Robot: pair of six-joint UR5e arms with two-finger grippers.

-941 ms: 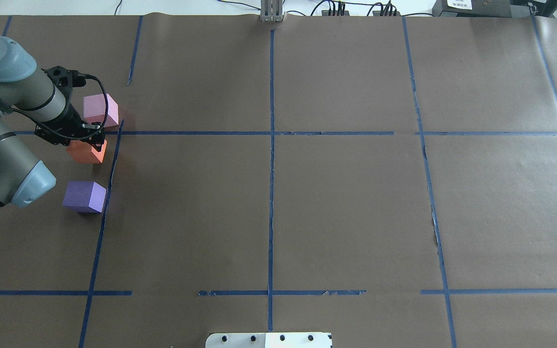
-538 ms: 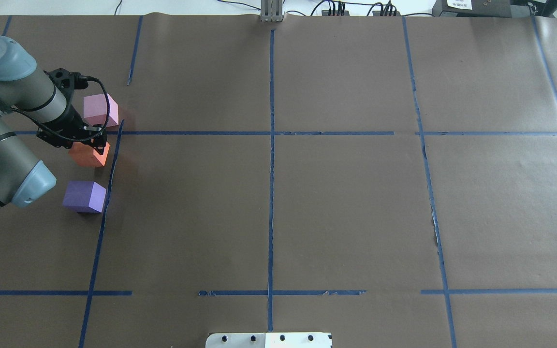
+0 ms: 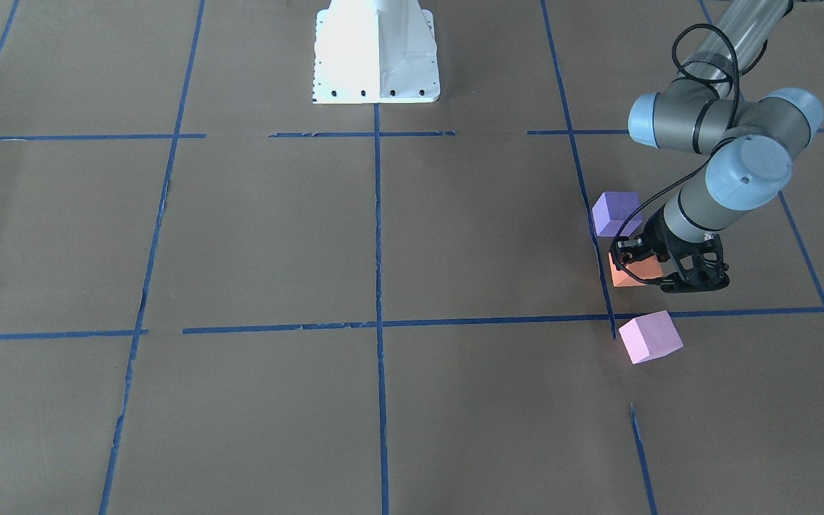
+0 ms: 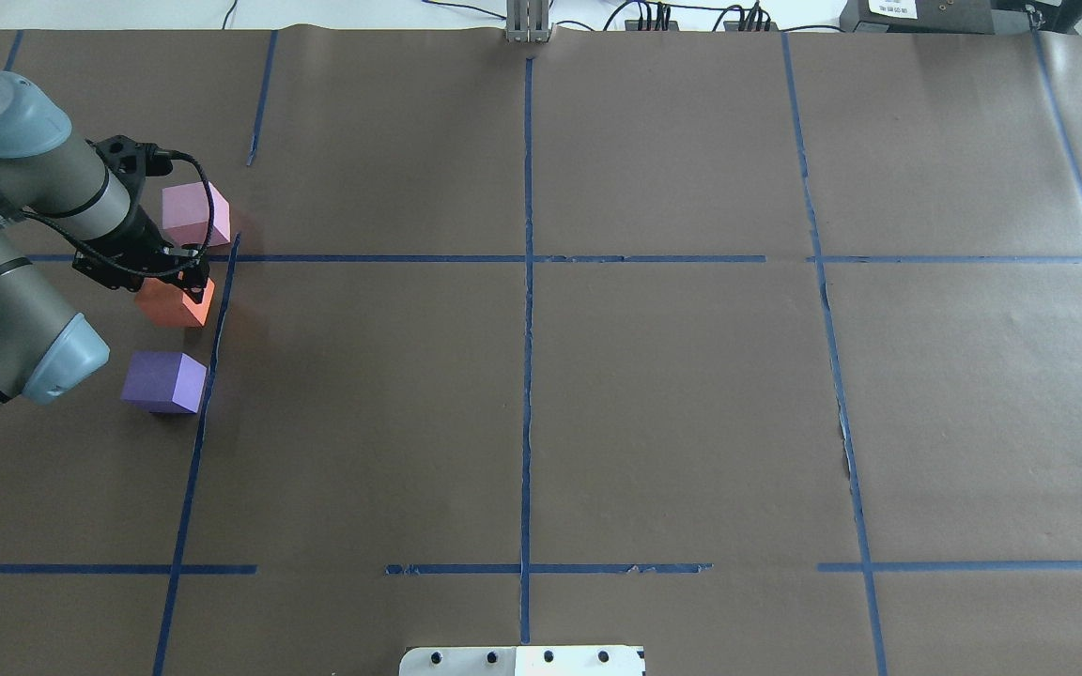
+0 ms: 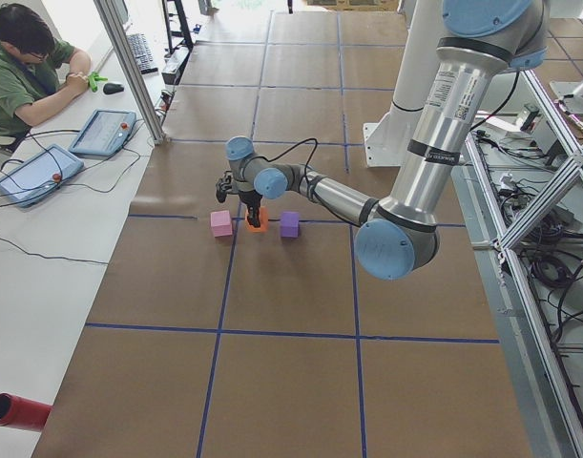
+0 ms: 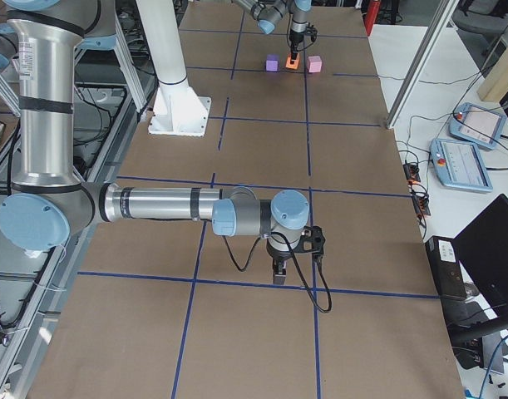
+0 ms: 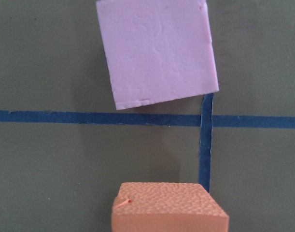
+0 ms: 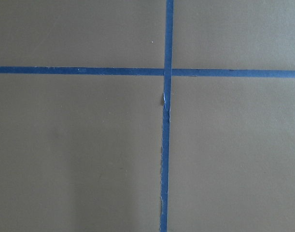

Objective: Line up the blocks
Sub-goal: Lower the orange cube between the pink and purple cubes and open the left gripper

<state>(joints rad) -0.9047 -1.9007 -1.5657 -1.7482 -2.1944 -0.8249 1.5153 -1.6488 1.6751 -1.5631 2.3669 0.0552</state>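
Orange matte foam cube (image 4: 172, 302) sits clamped in the left gripper's (image 4: 182, 280) jaws, with the violet-purple foam cube (image 4: 163, 381) and the pink-lilac foam cube (image 4: 193, 214) flanking it. Next, probably: lower it in line, then release. Right gripper's (image 6: 278, 274) jaws: cannot tell.

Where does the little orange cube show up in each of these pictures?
Front-facing: orange cube right of centre.
Overhead: far left.
Left side: centre, far off.
Right side: top, tiny.
Left wrist: bottom edge.
Right wrist: not in it.
Landmark: the pink cube beside it, across a blue tape line.
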